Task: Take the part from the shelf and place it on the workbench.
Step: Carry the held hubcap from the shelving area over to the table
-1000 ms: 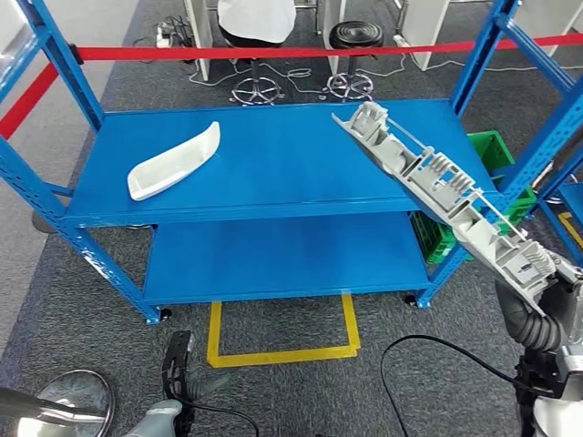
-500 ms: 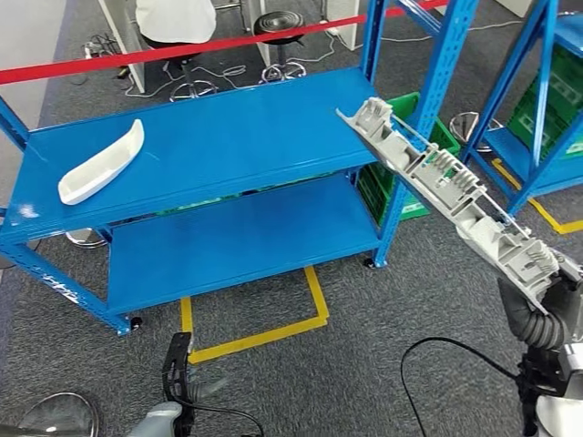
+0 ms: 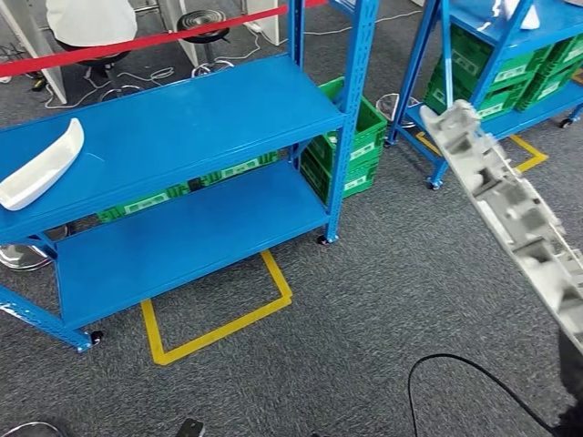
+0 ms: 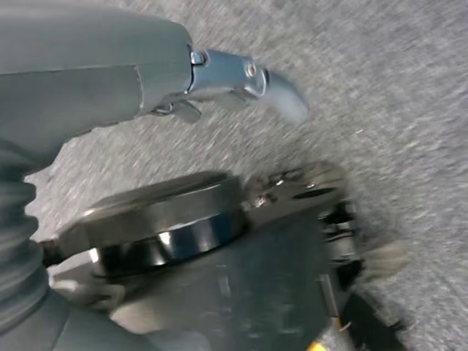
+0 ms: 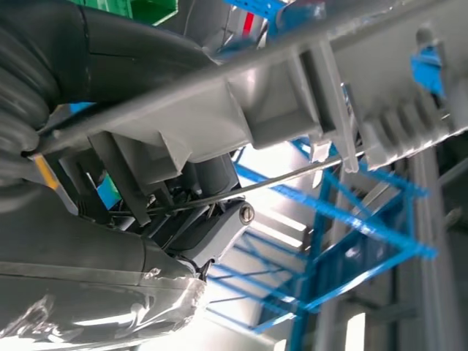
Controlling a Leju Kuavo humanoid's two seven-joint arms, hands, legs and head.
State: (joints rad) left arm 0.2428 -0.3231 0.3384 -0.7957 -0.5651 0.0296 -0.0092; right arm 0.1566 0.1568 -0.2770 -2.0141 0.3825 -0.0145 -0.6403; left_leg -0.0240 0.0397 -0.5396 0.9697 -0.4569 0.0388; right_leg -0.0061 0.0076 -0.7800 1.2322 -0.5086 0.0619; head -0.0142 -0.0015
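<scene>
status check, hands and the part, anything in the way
Right hand grips the long grey part, carried above carpet. Left hand holds nothing. Black cable loops on the floor ahead.

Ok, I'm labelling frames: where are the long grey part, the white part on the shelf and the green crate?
long grey part point(image 3: 510, 211), head view, ribbed middle.
white part point(image 3: 37, 167), head view, its middle.
green crate point(image 3: 365, 137), head view, front wall.

Grey part point(image 3: 512, 214) blurred, cut by frame edge.

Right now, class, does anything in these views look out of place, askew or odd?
The long grey part juts up at a slant from the right hand, not level. A black cable loops loose on the carpet. A white curved piece lies skewed on the blue shelf.
</scene>
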